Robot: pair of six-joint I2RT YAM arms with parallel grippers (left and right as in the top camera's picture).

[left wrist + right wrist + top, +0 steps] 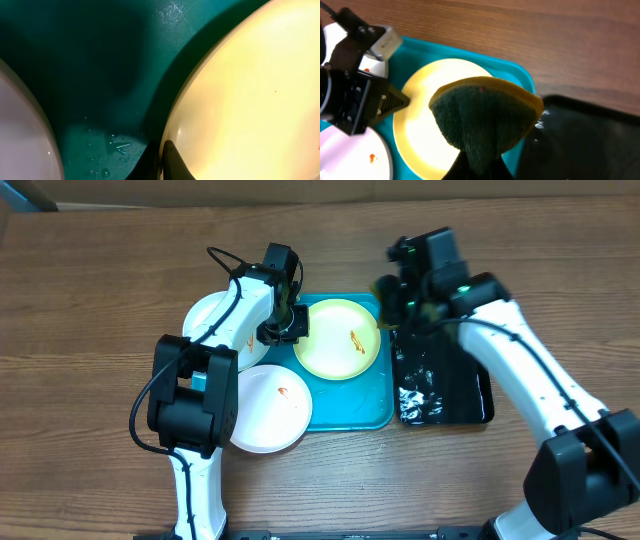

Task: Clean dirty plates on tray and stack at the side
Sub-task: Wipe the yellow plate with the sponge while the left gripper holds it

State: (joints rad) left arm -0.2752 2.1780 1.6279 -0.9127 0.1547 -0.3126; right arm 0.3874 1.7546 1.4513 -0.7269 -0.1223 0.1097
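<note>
Near white plate (268,412) is seen overhanging the near-left corner of the tray (350,408), orange smear not yet cleaned. It is probably propped on the raised rim, so it could be rocked or slid off if bumped by the left arm. Lime-rimmed plate (335,348) is laid in the tray's far half, toward the far-right corner, with a smear near its centre. Left gripper (292,328) is closed down on that plate's left rim, with one finger (172,161) seen over the lip. The bite is judged thin and on glossy plastic, so slip or plate rotation is to be expected once scrubbing force is applied. Droplets (117,146) are noted on the tray floor beside it, so less friction. Far white plate (208,320) is placed at the tray's left edge, far end, half hidden by the left arm; on or off the tray cannot be told. Right gripper (398,305) is clamped on the sponge (485,120), held over the tray's far-right corner and not on the plate. The sponge is folded, so the contact patch may be small and the smear missed. Black tray (455,380) is set just beside the tray's right edge, wet and glistening. Materials: plates are smooth, round, shallow; tray is finely textured turquoise plastic with rounded corners; sponge is yellow foam with a coarse dark-green scouring face; tabletop (100,270) is wood-grain.
</note>
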